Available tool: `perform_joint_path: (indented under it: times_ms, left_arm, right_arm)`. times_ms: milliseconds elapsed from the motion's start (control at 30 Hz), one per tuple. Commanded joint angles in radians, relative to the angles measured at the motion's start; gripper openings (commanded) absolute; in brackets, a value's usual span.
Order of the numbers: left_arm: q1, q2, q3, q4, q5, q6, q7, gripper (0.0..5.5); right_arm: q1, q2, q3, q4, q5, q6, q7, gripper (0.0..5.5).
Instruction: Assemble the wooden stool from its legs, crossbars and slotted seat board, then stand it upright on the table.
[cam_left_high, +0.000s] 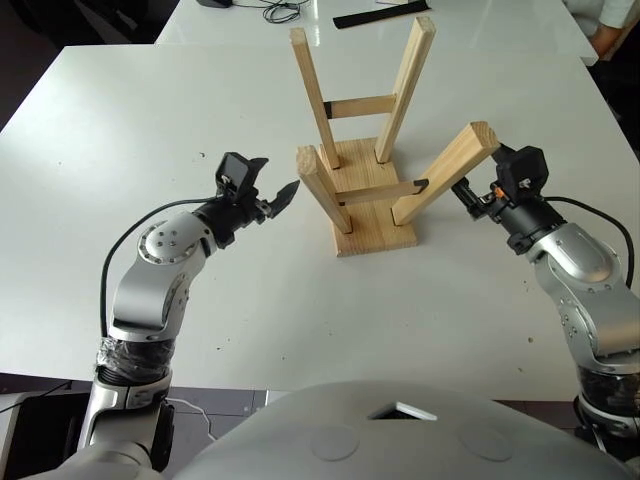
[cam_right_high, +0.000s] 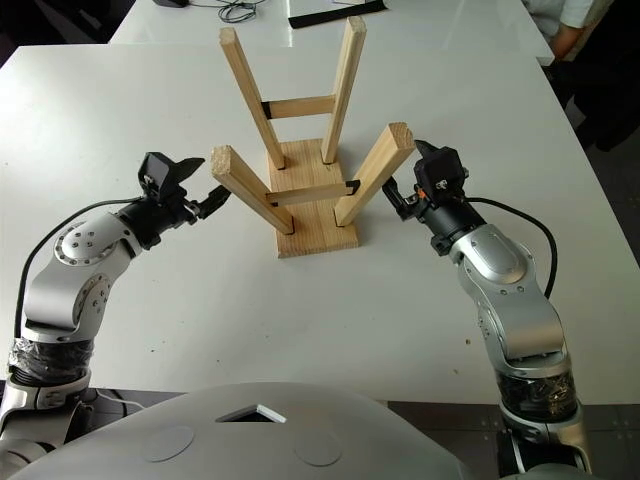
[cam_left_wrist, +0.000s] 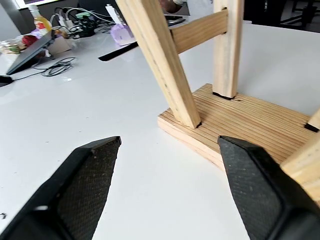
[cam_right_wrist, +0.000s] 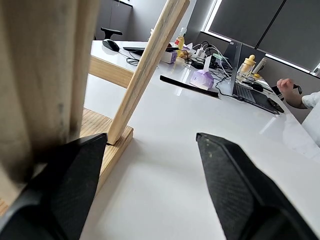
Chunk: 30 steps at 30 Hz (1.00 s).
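Stool (cam_left_high: 360, 190) rests inverted on the table (cam_left_high: 120, 120), seat board (cam_left_high: 378, 238) flat, legs up, crossbars fitted. My left gripper (cam_left_wrist: 167, 142) hangs open just left of the stool, holding nothing. My right gripper (cam_right_wrist: 150, 142), jaws apart, sits beside the stool's near right leg (cam_left_high: 445, 175).

Silver jointed arms (cam_left_high: 160, 268), black cables (cam_left_high: 104, 290), black textured jaws, orange-marked right wrist (cam_left_high: 497, 192)
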Motion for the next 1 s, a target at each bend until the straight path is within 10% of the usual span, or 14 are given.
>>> perform_joint_path:
  times_ms: [33,267,700,1000]
  left_arm:
    - [-0.017,-0.060,0.028,-0.042,0.025,0.010,0.100,3.60]
    - [0.074,-0.228,0.072,-0.063,0.094,0.008,0.339,3.60]
    - [-0.002,-0.157,0.073,0.000,0.120,0.020,0.261,3.60]
    - [0.033,-0.099,0.145,-0.086,0.056,0.023,0.157,3.60]
  right_arm:
    - [0.000,0.054,-0.032,-0.022,-0.011,0.082,-0.060,3.28]
    - [-0.016,0.114,-0.102,-0.054,-0.004,0.164,-0.110,3.28]
    - [-0.011,0.152,0.077,-0.207,0.003,0.238,-0.066,3.28]
    - [0.075,0.210,-0.183,-0.149,-0.166,0.259,-0.269,3.28]
